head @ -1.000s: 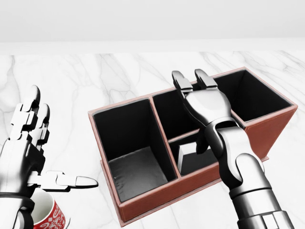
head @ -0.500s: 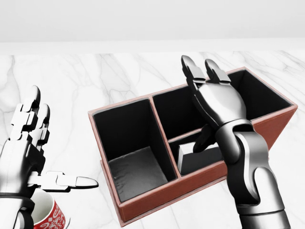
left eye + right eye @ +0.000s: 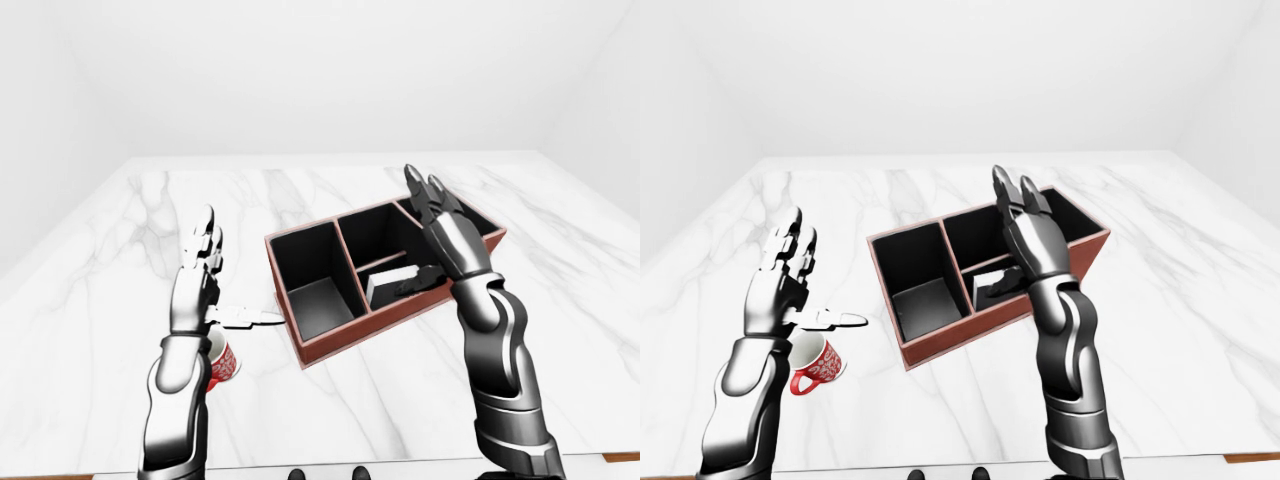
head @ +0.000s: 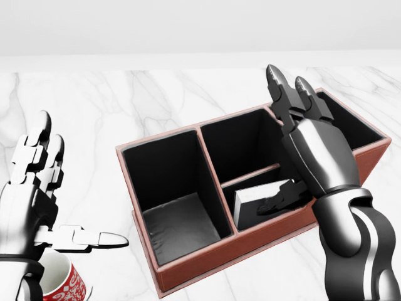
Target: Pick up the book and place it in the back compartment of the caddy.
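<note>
The caddy (image 4: 188,266) is a red-brown box with black insides, lying slanted across the middle of the head view. The grey-white book (image 4: 250,200) leans inside its small middle compartment, the one nearer the view's bottom. My right hand (image 4: 289,141) hovers over the caddy's right half with straight, open fingers. Its thumb (image 4: 276,204) points down beside the book's right end, and I cannot tell if it touches. My left hand (image 4: 75,188) is open at the left, apart from the caddy.
A red patterned mug (image 3: 815,362) stands on the white marble table (image 4: 125,106) just below my left hand. The caddy also has a large left compartment, an upper middle one and a right one, all showing only black insides.
My right hand has moved right and lifted off the caddy's middle, uncovering the book in its compartment. The left hand and the caddy have stayed put.
</note>
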Motion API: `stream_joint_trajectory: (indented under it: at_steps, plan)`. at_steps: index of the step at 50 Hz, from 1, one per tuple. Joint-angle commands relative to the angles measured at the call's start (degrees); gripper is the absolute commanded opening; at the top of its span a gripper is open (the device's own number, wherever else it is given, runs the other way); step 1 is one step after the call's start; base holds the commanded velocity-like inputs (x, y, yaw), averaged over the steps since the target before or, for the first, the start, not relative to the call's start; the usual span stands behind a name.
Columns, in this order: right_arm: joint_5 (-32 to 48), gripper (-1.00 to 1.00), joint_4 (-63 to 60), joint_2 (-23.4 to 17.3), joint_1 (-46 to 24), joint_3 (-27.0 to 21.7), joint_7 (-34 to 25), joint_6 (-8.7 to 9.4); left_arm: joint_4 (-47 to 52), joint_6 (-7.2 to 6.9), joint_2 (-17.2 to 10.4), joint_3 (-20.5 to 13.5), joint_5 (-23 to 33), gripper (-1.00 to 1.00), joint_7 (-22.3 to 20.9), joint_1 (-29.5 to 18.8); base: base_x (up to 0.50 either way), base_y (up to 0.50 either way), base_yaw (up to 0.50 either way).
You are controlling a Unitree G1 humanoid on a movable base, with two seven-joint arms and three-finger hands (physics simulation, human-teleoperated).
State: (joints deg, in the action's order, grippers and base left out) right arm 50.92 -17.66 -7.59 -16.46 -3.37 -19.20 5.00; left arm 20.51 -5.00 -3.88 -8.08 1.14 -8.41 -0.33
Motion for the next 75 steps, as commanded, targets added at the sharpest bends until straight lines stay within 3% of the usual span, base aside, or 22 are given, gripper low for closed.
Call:
stream_joint_trajectory:
  at_steps: [1, 7, 26, 75]
  plan:
    - [-6.2, 1.00, -8.5, 1.3, 5.8, -1.0, 0.3, 0.00, 1.0, 0.00, 0.0, -0.2, -0.2, 1.00, -0.1, 0.0, 0.00, 0.00, 0.00]
    - [-11.5, 1.00, -14.0, 2.9, 11.1, -0.9, 0.6, 0.00, 1.6, 0.00, 0.0, -0.2, -0.2, 1.00, -0.1, 0.2, 0.00, 0.00, 0.00]
    - [-26.3, 1.00, -20.8, 3.7, 16.3, -4.9, 2.3, 0.00, 3.8, 0.00, 0.1, -0.5, -0.6, 1.00, -0.4, 0.7, 0.00, 0.00, 0.00]
    - [-55.4, 1.00, -38.0, 3.1, 17.0, -13.2, 0.1, 0.00, 7.1, 0.00, 0.2, -0.9, -0.8, 1.00, -0.8, 1.1, 0.00, 0.00, 0.00]
